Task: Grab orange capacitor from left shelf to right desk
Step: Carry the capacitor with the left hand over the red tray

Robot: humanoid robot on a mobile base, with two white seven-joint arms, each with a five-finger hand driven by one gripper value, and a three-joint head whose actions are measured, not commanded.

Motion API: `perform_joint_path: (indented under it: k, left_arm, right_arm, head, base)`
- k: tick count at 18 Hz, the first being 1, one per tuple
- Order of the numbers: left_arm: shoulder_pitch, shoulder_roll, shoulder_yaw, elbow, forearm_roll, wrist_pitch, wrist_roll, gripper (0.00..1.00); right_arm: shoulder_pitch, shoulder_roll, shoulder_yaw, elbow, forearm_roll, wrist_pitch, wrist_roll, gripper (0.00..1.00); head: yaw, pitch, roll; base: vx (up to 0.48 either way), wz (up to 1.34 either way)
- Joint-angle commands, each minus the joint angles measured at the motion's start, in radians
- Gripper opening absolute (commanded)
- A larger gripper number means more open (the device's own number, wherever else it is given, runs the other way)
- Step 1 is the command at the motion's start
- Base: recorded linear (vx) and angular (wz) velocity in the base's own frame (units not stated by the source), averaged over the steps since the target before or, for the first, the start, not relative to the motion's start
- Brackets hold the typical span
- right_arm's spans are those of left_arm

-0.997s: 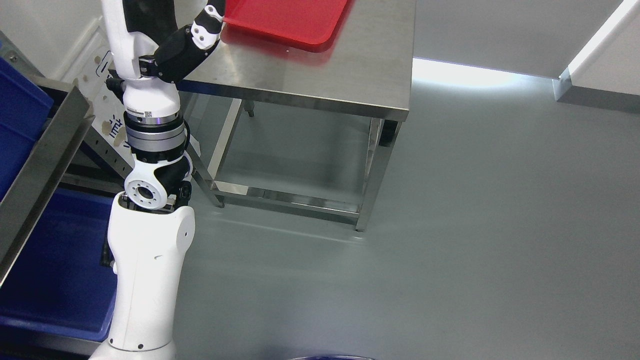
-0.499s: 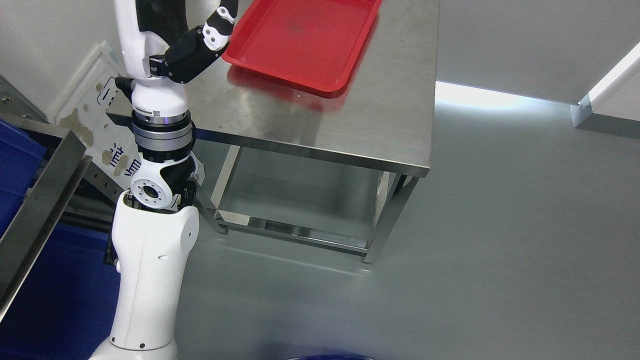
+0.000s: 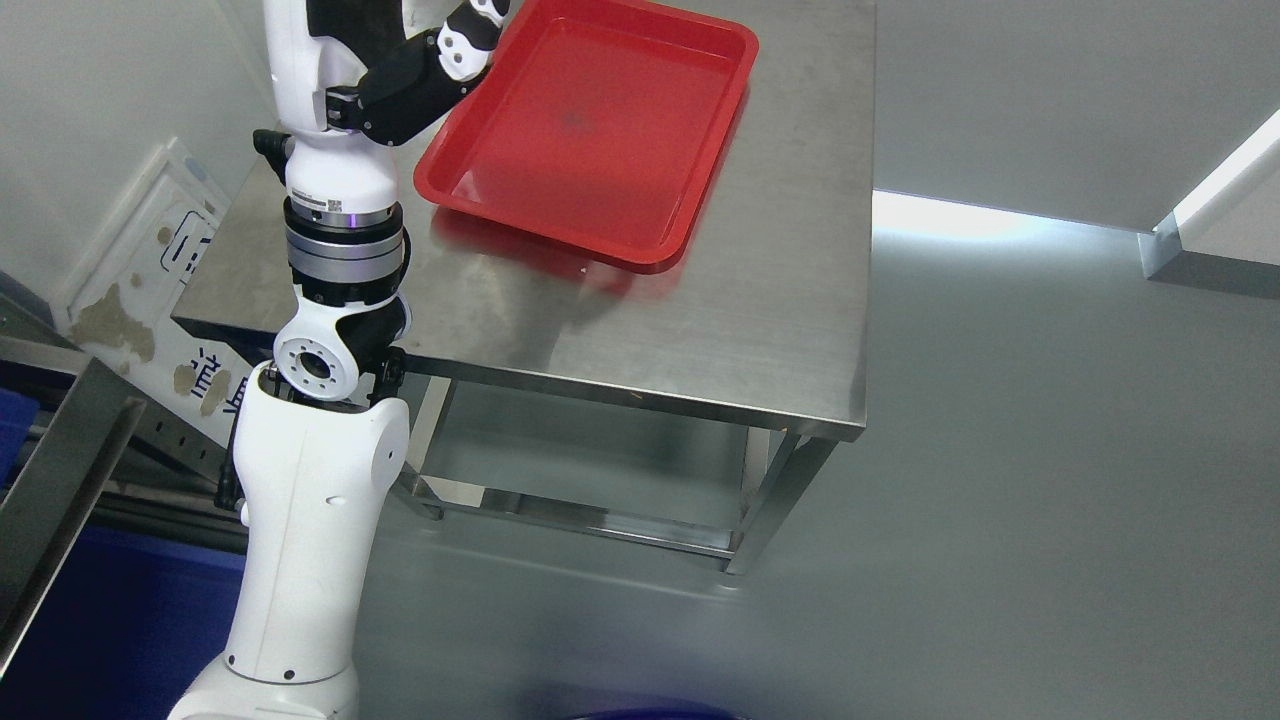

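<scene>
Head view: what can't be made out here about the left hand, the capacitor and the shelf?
- Left hand: fingertips cut off by the top edge, so its grip is unclear.
- Orange capacitor: not visible anywhere; the red tray looks empty.
- Shelf: mostly cut off by the left edge.
- Right arm: outside the picture.

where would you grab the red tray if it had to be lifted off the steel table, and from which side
Grip the red tray by its raised rim on the long right-hand edge, coming in from the right over the bare part of the steel table. The tray is shallow and lies flat, so only the lip offers a pinch. Its upper left corner is crowded by the left hand, so that side is a poorer approach.
</scene>
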Motion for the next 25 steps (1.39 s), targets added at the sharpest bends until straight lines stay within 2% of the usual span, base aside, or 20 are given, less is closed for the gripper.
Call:
perform_joint_path:
  k: [1, 14, 22, 25]
  left_arm:
    - [-0.025, 0.017, -0.032, 0.005, 0.001, 0.001, 0.001, 0.02]
    - [-0.064, 0.017, -0.046, 0.06, 0.024, 0.04, -0.001, 0.02]
    - [-0.184, 0.017, -0.041, 0.146, 0.024, 0.15, -0.002, 0.02]
    - [-0.201, 0.017, -0.041, 0.227, 0.024, 0.239, -0.002, 0.02]
  right_arm:
    - [0.02, -0.017, -0.012, -0.017, 0.005, 0.001, 0.001, 1.0]
    - [0.02, -0.017, -0.012, -0.017, 0.005, 0.001, 0.001, 1.0]
    - [0.02, -0.017, -0.012, -0.017, 0.005, 0.001, 0.001, 1.0]
    - [0.02, -0.017, -0.012, -0.017, 0.005, 0.001, 0.001, 1.0]
  head:
    - [0.0, 0.0, 0.0]
    - [0.0, 0.0, 0.0]
    - [0.0, 0.0, 0.0]
    - [0.0, 0.0, 0.0]
  base:
    - [0.156, -0.11]
    - [0.046, -0.03]
    - [0.0, 0.0]
    - [0.0, 0.0]
